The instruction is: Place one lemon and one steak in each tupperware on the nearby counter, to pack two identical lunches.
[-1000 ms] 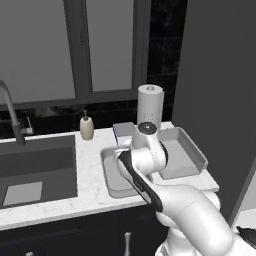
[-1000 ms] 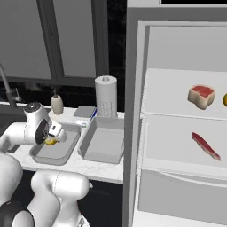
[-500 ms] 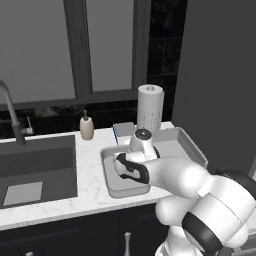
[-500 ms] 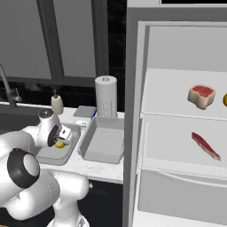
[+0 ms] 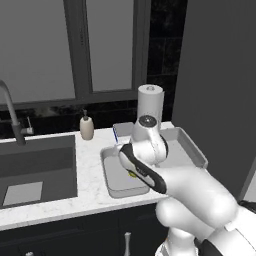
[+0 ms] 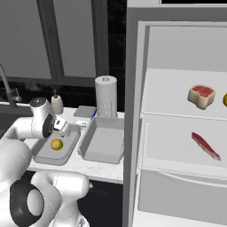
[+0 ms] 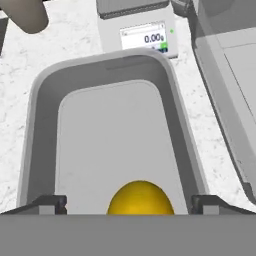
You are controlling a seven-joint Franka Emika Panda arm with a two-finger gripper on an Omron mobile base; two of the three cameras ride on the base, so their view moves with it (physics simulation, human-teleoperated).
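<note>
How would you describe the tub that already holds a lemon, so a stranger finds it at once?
On the white counter, between the sink and the fridge, two grey tubs sit side by side. It is the tub nearer the sink; a yellow lemon lies inside, while its neighbour is empty.

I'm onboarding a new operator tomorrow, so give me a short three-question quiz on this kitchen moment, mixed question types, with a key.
1. True or false: the lemon lies inside the tupperware nearer the sink.
2. Multiple choice: where is the blocky steak chunk? A) in the sink basin B) on the upper fridge shelf C) on the counter
3. Fill in: the thin steak strip lies on the shelf ____ the chunk's shelf.

Key: 1 true; 2 B; 3 below. In the hand view the pincer stands open, fingertips either side of the lemon.
</note>
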